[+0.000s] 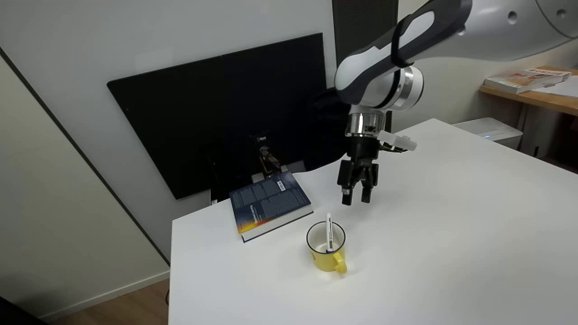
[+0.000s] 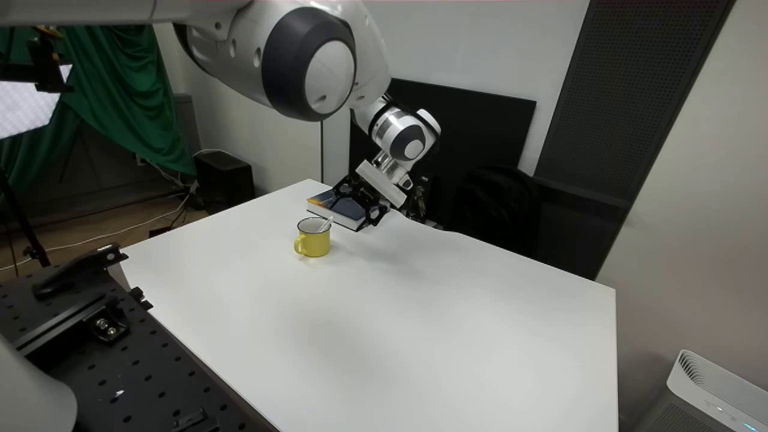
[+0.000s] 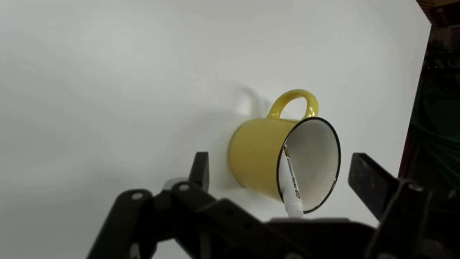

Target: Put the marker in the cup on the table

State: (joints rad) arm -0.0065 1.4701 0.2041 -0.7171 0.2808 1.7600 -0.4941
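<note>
The yellow cup [image 1: 321, 262] stands upright on the table [image 1: 451, 225], near the corner where the book [image 1: 271, 198] lies along the edge. In the cup leans the marker [image 3: 291, 183], its upper end poking past the rim. The claw [image 1: 356, 200] hangs above the table, apart from the cup, fingers spread. Only the wrist view makes the marker's lettering legible; only an exterior view shows the wooden desk [image 1: 519, 98].
</note>
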